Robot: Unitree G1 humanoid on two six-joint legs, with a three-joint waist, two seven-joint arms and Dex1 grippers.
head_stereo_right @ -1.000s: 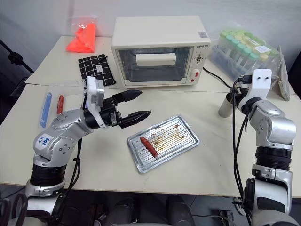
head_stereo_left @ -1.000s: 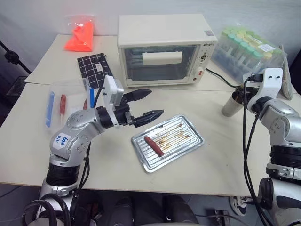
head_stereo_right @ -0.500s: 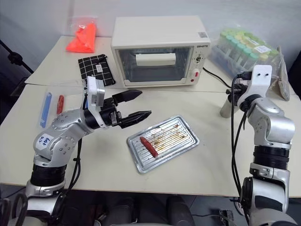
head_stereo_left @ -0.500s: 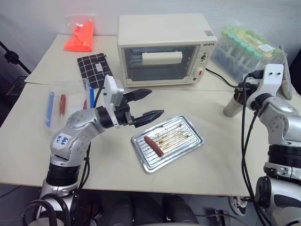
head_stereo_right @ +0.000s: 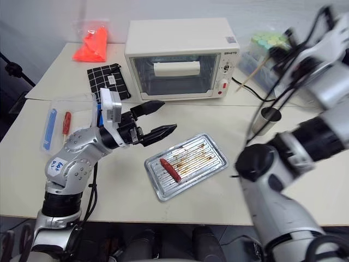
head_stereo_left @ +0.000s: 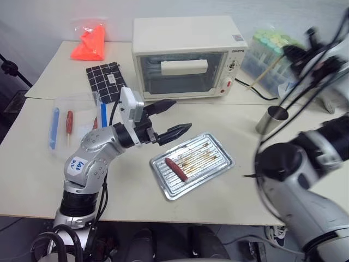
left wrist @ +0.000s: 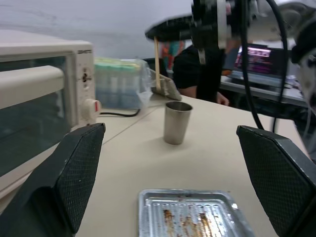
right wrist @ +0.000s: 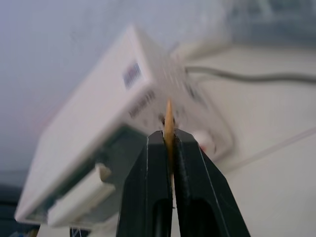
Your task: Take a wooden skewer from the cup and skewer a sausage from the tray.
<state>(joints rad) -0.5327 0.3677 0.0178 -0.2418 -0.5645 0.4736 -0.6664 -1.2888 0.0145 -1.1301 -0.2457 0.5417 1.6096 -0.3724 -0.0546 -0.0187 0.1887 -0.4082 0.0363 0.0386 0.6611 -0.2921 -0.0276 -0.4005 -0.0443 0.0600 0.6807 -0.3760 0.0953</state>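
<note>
The grey metal cup stands on the table right of the silver tray. A dark red sausage lies in the tray's left part. My right gripper is shut on the wooden skewer. It holds the skewer slanted in the air above the cup, near the oven's right side. In the left wrist view the skewer hangs above the cup. My left gripper hovers open just left of the tray, with nothing between its fingers.
A white toaster oven stands behind the tray, its cable running right. A clear bag of green-capped tubes sits at the back right. A clear plastic box with blue sticks, a checked black pouch and an orange bag lie to the left.
My right arm has risen from the cup and swung left, rolling its wrist and lifting a skewer out. The cup now stands free. My left gripper has stayed put.
</note>
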